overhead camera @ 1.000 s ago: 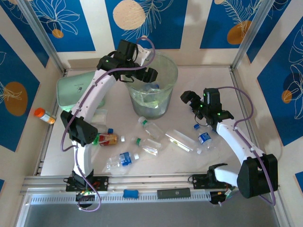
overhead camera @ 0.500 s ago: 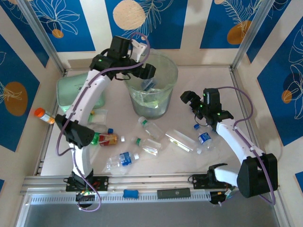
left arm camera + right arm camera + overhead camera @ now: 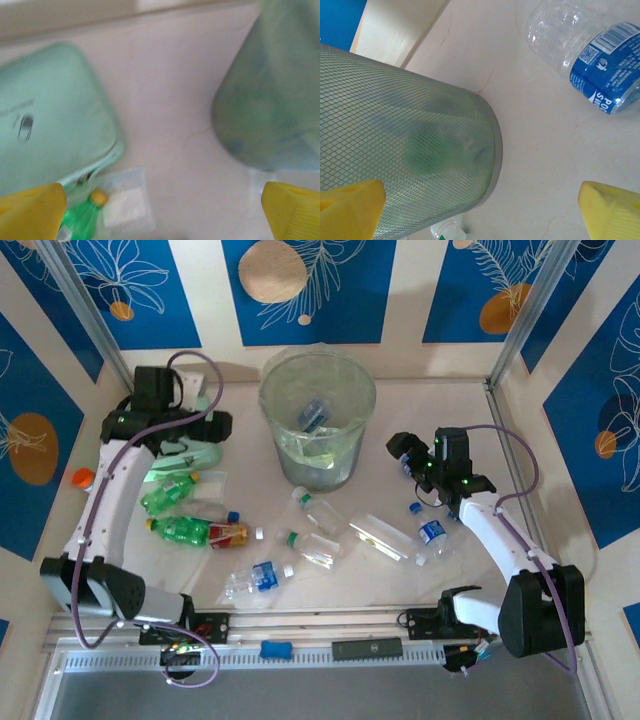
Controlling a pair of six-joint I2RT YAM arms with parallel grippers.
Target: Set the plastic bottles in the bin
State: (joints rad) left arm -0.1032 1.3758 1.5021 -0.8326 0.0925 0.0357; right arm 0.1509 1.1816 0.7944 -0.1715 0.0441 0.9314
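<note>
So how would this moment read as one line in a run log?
left gripper: open, empty, near mint case | right gripper: open, empty, beside bin | plastic bottles: several on table

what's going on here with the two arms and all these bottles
Two robot arms are putting plastic bottles into the bin. A blue-labelled bottle already lies inside it. Several are still on the table: two green bottles at the left and clear bottles across the middle and right. Both grippers are open and empty. The left gripper hangs over the mint green case by the green bottles, and the right gripper sits just right of the bin.
</note>
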